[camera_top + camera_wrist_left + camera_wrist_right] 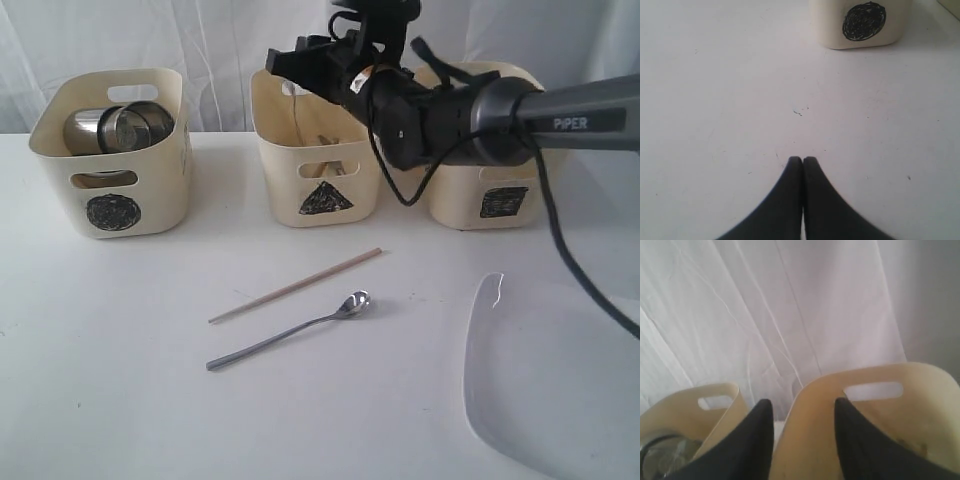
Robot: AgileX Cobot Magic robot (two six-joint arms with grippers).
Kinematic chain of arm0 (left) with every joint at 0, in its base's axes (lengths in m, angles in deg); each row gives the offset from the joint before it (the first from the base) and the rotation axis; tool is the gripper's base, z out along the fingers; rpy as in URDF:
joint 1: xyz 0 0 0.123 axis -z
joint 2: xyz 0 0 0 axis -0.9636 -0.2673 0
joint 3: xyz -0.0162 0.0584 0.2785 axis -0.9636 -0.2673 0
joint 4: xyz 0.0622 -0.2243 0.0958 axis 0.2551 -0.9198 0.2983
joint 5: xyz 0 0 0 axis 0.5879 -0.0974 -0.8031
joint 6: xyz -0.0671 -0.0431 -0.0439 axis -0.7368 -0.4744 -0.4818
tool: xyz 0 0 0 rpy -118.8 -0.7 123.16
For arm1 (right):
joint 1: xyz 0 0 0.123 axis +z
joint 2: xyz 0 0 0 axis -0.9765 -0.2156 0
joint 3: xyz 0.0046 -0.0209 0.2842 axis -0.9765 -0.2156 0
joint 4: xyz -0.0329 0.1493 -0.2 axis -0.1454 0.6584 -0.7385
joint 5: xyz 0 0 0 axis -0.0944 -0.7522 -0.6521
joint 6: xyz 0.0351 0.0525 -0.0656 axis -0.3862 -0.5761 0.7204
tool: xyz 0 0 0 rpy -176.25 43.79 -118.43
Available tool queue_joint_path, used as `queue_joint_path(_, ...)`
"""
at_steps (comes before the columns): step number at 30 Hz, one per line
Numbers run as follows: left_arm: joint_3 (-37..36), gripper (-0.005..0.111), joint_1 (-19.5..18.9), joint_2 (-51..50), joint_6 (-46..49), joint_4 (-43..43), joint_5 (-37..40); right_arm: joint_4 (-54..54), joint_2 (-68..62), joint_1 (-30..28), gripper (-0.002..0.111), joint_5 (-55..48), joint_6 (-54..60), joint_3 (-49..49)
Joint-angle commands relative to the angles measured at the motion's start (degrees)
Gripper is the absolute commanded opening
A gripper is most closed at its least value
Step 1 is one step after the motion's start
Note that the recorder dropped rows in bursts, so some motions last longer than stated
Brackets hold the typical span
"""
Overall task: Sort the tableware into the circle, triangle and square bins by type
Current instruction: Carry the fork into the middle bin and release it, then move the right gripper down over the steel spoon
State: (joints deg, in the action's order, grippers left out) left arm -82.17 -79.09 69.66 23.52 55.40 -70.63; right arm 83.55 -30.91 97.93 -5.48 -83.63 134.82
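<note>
Right tool (802,405) spread, empty, high over triangle bin (285,150). Left tool (803,161) pressed together, low over tabletop (715,100), facing circle bin (862,20). Chopstick (296,286) and spoon (290,336) flat on tabletop before triangle bin, down and forward of right tool. Both long axes slant near-left to far-right. Right arm likely nearer; grip across shaft.
</note>
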Motion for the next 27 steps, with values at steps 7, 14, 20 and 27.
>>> queue_joint_path(7, -0.13, 0.0, 0.03, 0.28, -0.36, -0.45, -0.03, -0.85, 14.01, 0.02, 0.021, -70.42, 26.11, -0.05)
queue_joint_path(14, -0.13, 0.0, 0.03, 0.28, -0.36, -0.45, -0.03, 9.96, 15.02, 2.59, 0.003, -91.99, 46.55, -0.14)
queue_joint_path(20, -0.13, 0.0, 0.03, 0.28, -0.36, -0.45, -0.03, 12.65, 11.74, 6.07, 0.008, -87.57, 76.85, -0.14)
queue_joint_path(27, -0.13, 0.0, 0.03, 0.28, -0.36, -0.45, -0.03, 12.46, 3.52, 7.22, 0.025, -84.72, 94.3, -0.14)
